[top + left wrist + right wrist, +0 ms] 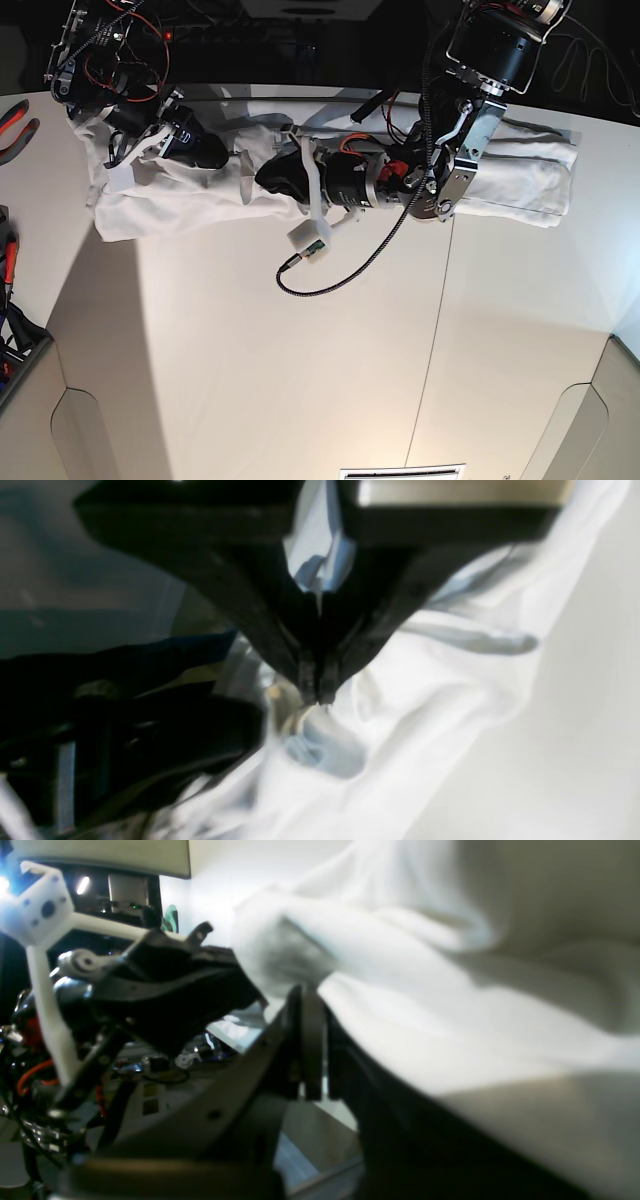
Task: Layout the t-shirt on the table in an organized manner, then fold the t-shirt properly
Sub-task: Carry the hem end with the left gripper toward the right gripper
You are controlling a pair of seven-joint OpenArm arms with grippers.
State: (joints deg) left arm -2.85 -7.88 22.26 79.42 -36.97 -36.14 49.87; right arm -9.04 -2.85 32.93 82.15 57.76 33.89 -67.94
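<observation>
Along the far edge of the table (300, 380), the t-shirt (520, 185) lies bunched, long axis left-right. Both grippers are pinched shut on cloth near its middle: left gripper (317, 700), right gripper (307, 1095). Risk: grips this close probably drag it into a rope; collar direction unclear.

Base view is the sharp one — bright, even light on the table (300, 350), a soft grey shadow slanting down its left side and a warm glow low at the centre, straight edges bowing near the corners. Left wrist view is badly blurred: the t-shirt (425, 720) smears into bluish-white streaks (dark mass lower left, no detail). Right wrist view is dim and soft too — cloth washed out, one small glare spot top left.
</observation>
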